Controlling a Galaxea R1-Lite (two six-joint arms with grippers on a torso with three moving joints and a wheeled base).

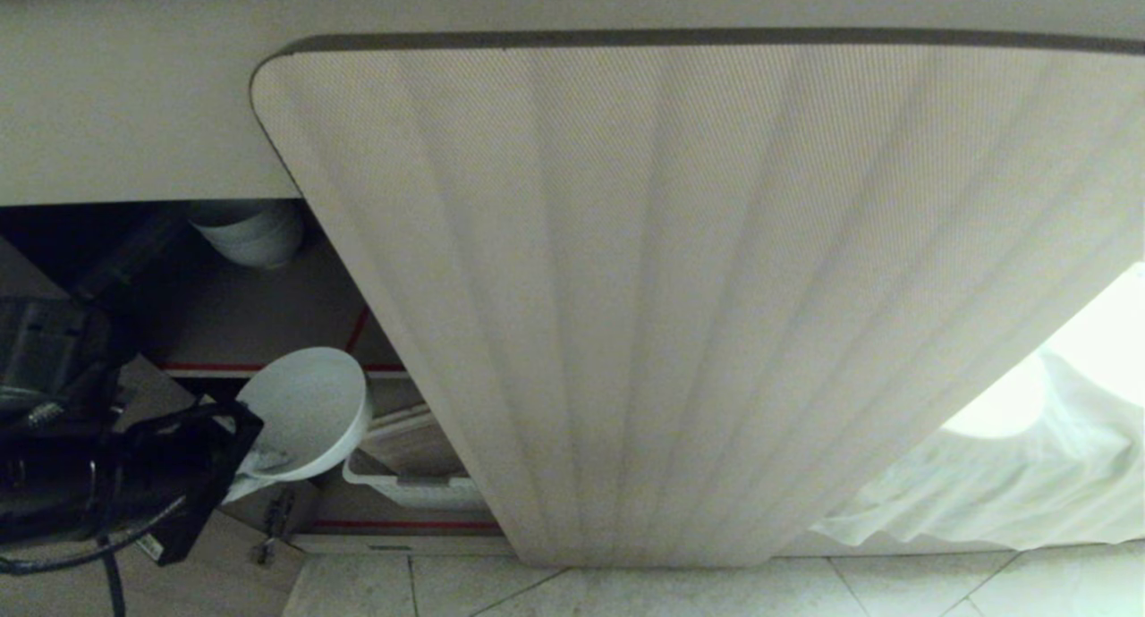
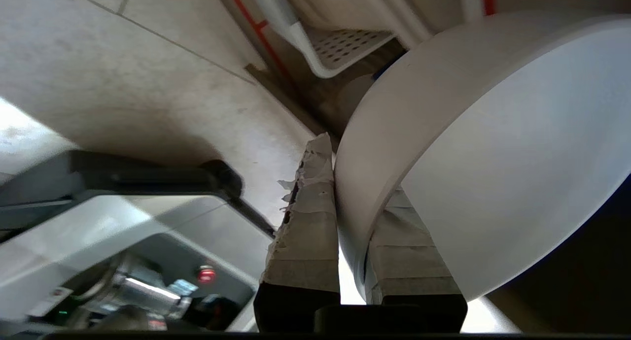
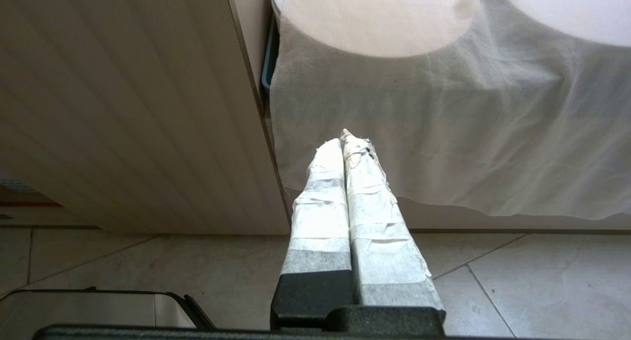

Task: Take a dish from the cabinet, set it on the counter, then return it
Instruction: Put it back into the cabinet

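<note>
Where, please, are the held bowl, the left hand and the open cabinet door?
bowl point(image 1: 309, 411): head view, inner face.
left hand point(image 2: 352, 217): left wrist view, between fingertips, on the clamped rim.
cabinet door point(image 1: 698, 286): head view, plain hinged panel at lower left.

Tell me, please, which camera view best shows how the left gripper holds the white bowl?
The left wrist view: the left gripper pinches the bowl rim between its taped fingers. The head view shows bowl and gripper from afar; the right wrist view shows neither.

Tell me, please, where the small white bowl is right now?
The dish is at the head view's lower left, pinched by its rim in the left gripper, in front of the open cabinet's red-edged shelf.
</note>
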